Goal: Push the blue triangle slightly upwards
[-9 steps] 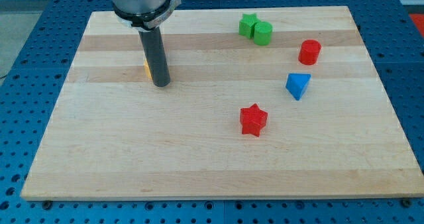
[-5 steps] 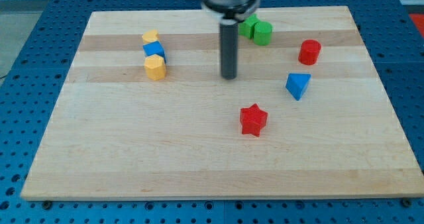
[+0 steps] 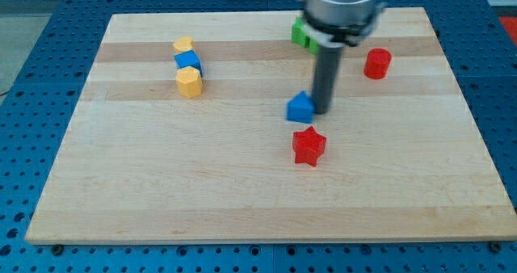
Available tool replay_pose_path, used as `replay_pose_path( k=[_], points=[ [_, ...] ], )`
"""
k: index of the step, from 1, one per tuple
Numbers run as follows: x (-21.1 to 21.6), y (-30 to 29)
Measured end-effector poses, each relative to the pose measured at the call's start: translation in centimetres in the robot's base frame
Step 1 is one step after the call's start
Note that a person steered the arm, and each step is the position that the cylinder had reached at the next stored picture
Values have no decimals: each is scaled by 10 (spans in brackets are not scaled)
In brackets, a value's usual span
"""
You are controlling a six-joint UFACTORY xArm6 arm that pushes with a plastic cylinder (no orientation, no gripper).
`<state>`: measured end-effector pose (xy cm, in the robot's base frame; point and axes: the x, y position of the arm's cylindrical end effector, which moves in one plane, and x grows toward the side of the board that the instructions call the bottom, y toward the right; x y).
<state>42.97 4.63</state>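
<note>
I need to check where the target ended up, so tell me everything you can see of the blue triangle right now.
The blue triangle is a small, solid blue wedge-shaped block with a matte painted look, slightly blurred. It sits flat on the wooden board, near the middle, just above the red star and apart from it. My tip is right against its right side in the view, apparently touching. Nothing else touches it.
</note>
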Motion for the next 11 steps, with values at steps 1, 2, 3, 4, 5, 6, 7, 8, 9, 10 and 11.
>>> replay_pose_path(
  k=[1,2,3,4,5,6,7,8,9,10,11],
  points=[
    [0,-62],
    [0,-117],
    [0,-137],
    [0,-117],
    [13,-112],
    [34,-112],
    [51,-112],
    [58,-120],
    [66,-132],
    [72,-137],
    [89,-137]
  ],
)
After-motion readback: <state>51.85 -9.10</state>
